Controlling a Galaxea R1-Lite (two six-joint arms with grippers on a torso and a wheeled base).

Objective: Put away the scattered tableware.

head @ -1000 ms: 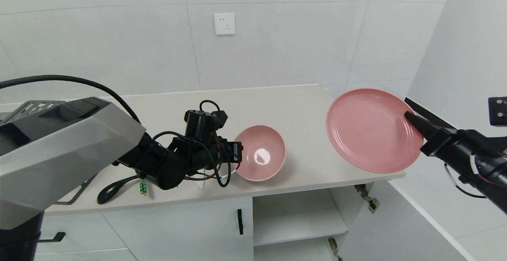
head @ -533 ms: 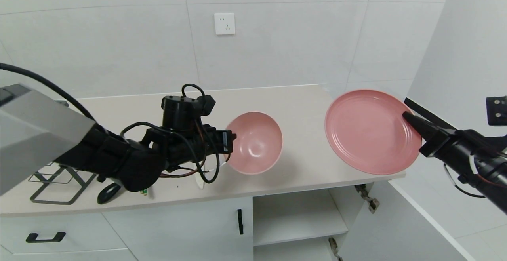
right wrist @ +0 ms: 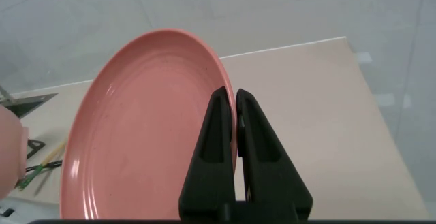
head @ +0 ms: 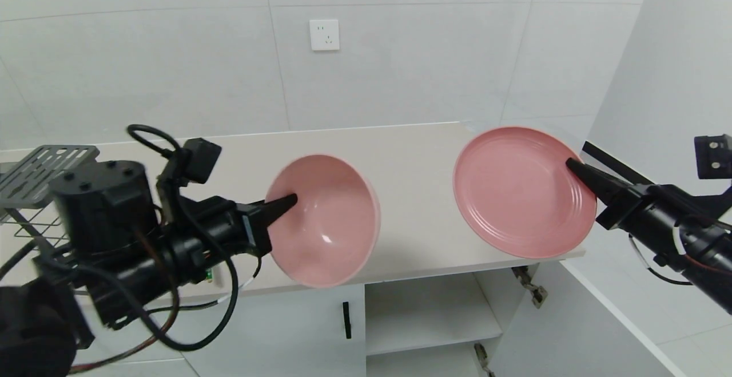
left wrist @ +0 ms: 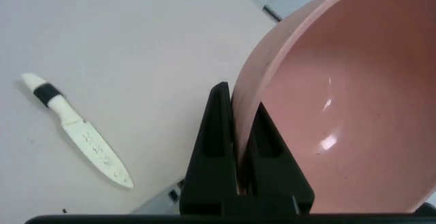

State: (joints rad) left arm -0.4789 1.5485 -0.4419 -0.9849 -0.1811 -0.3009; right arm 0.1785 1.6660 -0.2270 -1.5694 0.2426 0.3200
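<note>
White tiled wall [head: 171, 51] with a white socket plate [head: 324, 34] at about 12 o'clock stands behind a long beige countertop [head: 412, 154] in the head view.

The left gripper [head: 286, 201] is clamped on the rim of the pink round bowl [head: 326, 222], one finger inside the hollow and one behind the wall. It grips at the bowl's own 9 o'clock edge. The bowl is tipped up on its side with its hollow facing the camera. It sits at about 7 o'clock from the middle of the view, and its lower edge overlaps the counter's front lip.

The right gripper [head: 572, 163] is closed on the rim of the pink flat ridged plate [head: 514, 194], at the plate's 2 o'clock edge. The plate is tilted with its face toward the camera, at about 3 o'clock over the counter's right end (whether its lower edge touches the counter I cannot tell).

A dark metal wire rack [head: 34, 171] stands at 9 o'clock. A white open cabinet shelf [head: 429, 314] shows under the counter at 5 o'clock. In the left wrist view a white-bladed knife with a black band on its handle [left wrist: 78, 139] lies flat on the counter, apart from the bowl.
</note>
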